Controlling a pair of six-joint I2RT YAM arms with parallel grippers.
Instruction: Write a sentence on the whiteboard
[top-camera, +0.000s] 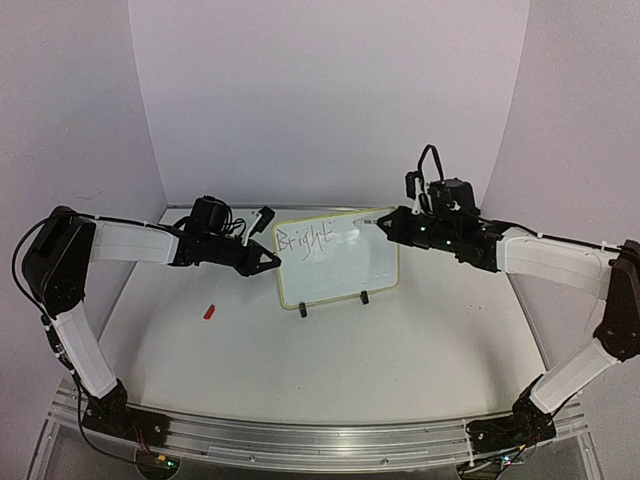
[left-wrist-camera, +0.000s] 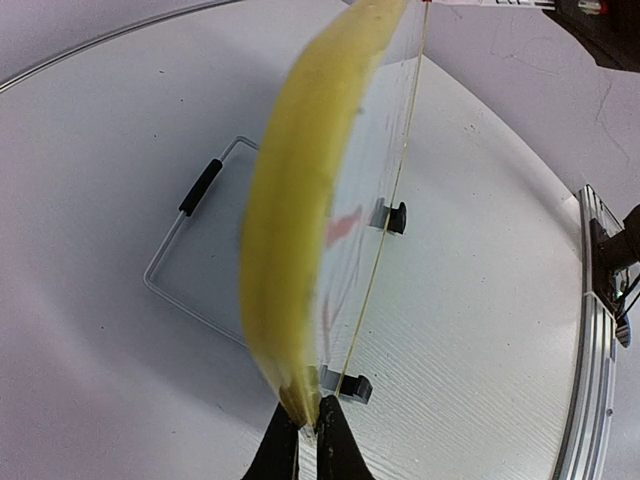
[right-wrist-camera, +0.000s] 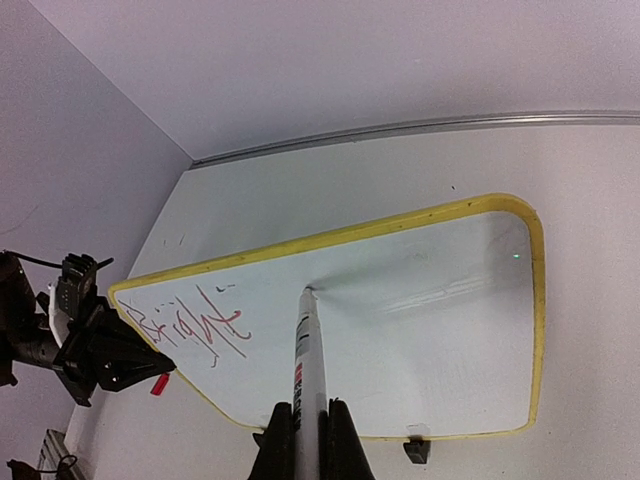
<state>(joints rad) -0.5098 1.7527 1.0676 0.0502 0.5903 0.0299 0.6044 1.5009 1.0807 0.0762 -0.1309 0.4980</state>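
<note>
Left gripper (left-wrist-camera: 308, 428) pinches the whiteboard (top-camera: 345, 272) by its left rim, jaws tight on it. Right gripper (right-wrist-camera: 308, 410) clasps a marker (right-wrist-camera: 308, 340), its tip touching the board's upper right. Near left, a small red piece (top-camera: 209, 311) lies on the table (top-camera: 300, 370). Mid-table, the board stands on clip feet (top-camera: 303, 309), and its sentence (top-camera: 305, 238) reads only "Bright", upper left.

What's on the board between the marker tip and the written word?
Nothing. Bare whiteboard surface runs from the marker tip to the word; the right wrist view shows it best.
</note>
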